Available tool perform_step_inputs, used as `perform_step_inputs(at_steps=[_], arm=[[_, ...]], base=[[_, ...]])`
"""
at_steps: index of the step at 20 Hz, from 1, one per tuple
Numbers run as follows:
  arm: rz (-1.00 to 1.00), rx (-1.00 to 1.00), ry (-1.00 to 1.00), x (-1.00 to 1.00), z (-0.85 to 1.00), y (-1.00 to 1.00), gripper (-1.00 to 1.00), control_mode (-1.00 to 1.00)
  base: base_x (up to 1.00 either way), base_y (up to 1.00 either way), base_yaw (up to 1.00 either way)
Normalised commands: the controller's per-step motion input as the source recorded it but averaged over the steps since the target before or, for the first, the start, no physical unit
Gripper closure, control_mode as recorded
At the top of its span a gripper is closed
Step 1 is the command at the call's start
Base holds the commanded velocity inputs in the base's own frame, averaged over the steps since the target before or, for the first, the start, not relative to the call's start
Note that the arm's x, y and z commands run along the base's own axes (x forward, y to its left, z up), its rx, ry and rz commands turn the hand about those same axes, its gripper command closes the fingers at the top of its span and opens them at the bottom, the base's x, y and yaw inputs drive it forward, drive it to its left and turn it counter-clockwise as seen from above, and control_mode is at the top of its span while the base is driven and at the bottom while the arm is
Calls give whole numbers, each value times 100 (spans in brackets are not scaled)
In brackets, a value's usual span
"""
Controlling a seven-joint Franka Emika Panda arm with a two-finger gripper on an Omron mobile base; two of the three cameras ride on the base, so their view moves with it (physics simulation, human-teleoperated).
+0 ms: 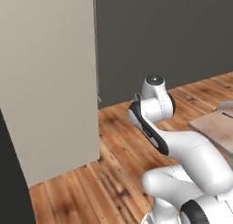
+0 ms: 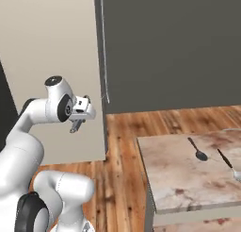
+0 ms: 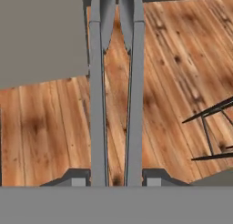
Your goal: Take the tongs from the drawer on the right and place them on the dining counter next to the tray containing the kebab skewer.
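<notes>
1. Wooden floor runs under a dark wall; the marbled tabletop sits to the right.
2. Gripper fingers are clamped on the tongs, carried above the floor.
3. A swing could knock the tongs against the pale cabinet.
4. Count: one pair of tongs, two utensils on the tabletop.

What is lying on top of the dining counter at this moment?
On the dining counter lie a dark spoon and a second utensil, cut off by the picture's edge. The rest of the slab lies beyond the frame.
</notes>
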Motion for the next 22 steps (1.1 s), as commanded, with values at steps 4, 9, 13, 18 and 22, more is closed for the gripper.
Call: perform_step_inputs(at_steps=[4,9,13,18,22], arm=[[0,0,0,0,0,0,100,100],[0,0,0,0,0,0,100,100],[0,0,0,0,0,0,100,100],[0,0,0,0,0,0,100,100],[0,0,0,0,0,0,100,100]], base=[[-2,0,-58],[28,23,-53],[67,46,-45],[34,71,-42],[17,65,-44]])
